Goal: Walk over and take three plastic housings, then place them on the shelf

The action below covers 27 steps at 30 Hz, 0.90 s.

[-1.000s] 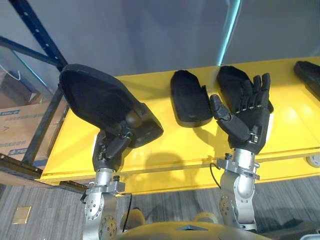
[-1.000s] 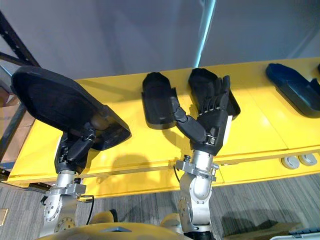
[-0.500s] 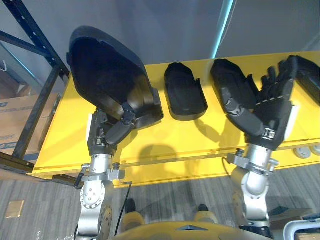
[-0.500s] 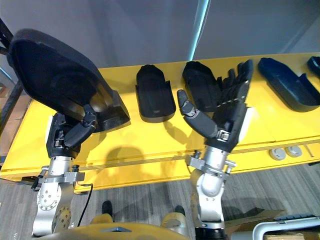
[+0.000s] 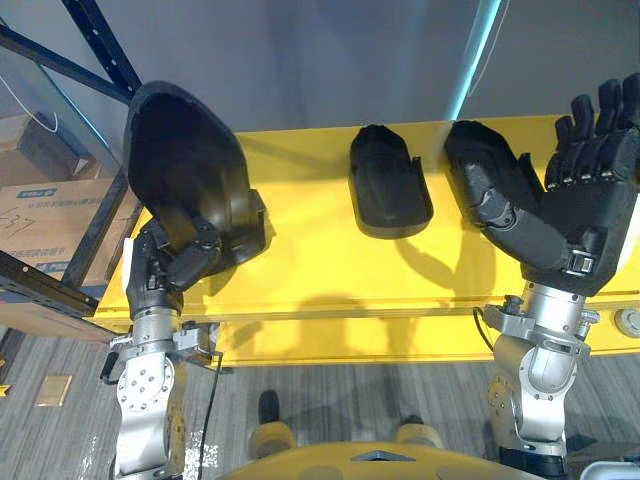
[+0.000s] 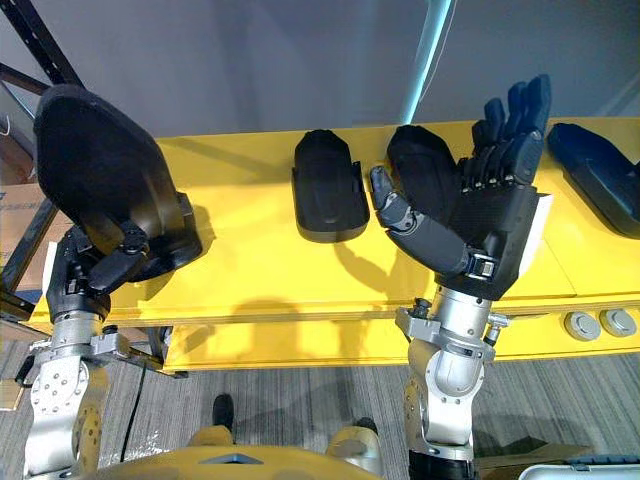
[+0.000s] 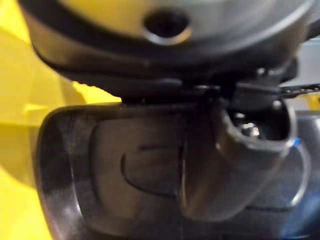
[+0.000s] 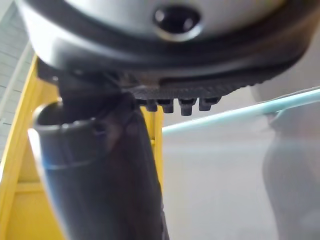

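My left hand (image 5: 168, 268) is shut on a black plastic housing (image 5: 185, 175) and holds it upright over the left end of the yellow shelf (image 5: 320, 270). In the left wrist view the thumb (image 7: 235, 165) presses on the housing's inner face (image 7: 125, 175). Two more black housings lie flat on the shelf: one in the middle (image 5: 388, 185), the other (image 6: 425, 170) partly behind my right hand. My right hand (image 6: 500, 225) is raised over the shelf's front, palm toward me, open and holding nothing, its fingers (image 8: 180, 102) straight.
A dark blue housing (image 6: 600, 185) lies at the shelf's right end. A blue rack upright (image 5: 95, 45) and cardboard boxes (image 5: 45, 215) stand at the left. Two round fittings (image 6: 598, 322) sit on the shelf's front ledge. Grey wall rises behind the shelf.
The view has shifted. The left hand has tipped its housing more upright, nearer the shelf's left end. The right hand has risen, its fingers now above the shelf's back edge.
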Motion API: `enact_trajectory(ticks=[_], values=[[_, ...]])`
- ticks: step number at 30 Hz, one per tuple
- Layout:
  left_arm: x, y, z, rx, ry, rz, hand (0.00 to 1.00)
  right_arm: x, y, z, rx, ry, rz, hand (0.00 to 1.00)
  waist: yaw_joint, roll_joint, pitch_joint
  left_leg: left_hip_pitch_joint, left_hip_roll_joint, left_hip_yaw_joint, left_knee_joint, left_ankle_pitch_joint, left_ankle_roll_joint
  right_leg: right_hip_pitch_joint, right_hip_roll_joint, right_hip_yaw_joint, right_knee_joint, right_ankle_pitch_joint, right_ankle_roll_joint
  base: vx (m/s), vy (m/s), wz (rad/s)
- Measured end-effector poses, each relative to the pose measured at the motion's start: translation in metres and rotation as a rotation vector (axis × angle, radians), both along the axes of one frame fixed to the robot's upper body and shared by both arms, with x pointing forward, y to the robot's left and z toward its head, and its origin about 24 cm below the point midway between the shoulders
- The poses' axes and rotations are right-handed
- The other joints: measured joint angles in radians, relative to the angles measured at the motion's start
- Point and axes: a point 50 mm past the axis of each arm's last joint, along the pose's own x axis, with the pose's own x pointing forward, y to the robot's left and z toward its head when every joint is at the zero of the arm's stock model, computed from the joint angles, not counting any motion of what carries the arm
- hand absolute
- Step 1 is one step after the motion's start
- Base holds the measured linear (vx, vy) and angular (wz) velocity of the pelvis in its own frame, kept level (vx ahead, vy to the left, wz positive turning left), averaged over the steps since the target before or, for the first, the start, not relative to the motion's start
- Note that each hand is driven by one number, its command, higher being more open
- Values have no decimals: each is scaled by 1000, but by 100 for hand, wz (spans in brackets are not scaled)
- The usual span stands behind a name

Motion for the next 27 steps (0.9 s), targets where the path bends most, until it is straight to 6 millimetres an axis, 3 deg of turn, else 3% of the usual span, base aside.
enact_trajectory(ticks=[3, 7, 12, 16, 20, 27], values=[[3, 5, -5, -84, -3, -25, 0, 2, 6, 0, -43, 9, 59, 100, 2, 18, 1, 0, 0, 0, -1, 5, 0, -1, 0, 0, 4, 3, -3, 23, -7, 1], [26, 11, -9, -163, 1, -108, 0, 9, 14, 4, -128, 17, 156, 100, 2, 40, 9, 8, -4, 3, 0, 14, -5, -4, -4, 2, 20, -2, 7, -2, -1, -1], [53, 18, -19, -280, 45, -223, 0, 16, 22, 2, -159, 48, 265, 100, -8, 62, 20, 25, -42, 29, 7, 0, 17, -4, -43, 22, 27, -10, 16, -10, 26, -8], [62, 32, -34, -344, 125, -246, 0, 21, 32, -1, -166, 72, 357, 100, -24, 74, 31, 54, -58, 61, 3, -1, 17, -1, -64, 48, 36, -10, 26, -5, 35, -18], [64, 36, -50, -392, 208, -261, 0, 26, 44, 10, -221, 21, 454, 100, -42, 83, 41, 54, -75, 85, 5, -3, 20, -24, -83, 75, 56, -14, 41, -9, 17, -13], [76, 36, -39, -386, 173, -301, 0, 32, 61, 28, -300, -41, 544, 100, -54, 107, 88, 26, -91, 98, 7, -5, 37, -69, -104, 78, 102, -29, 52, -51, 7, 4]])
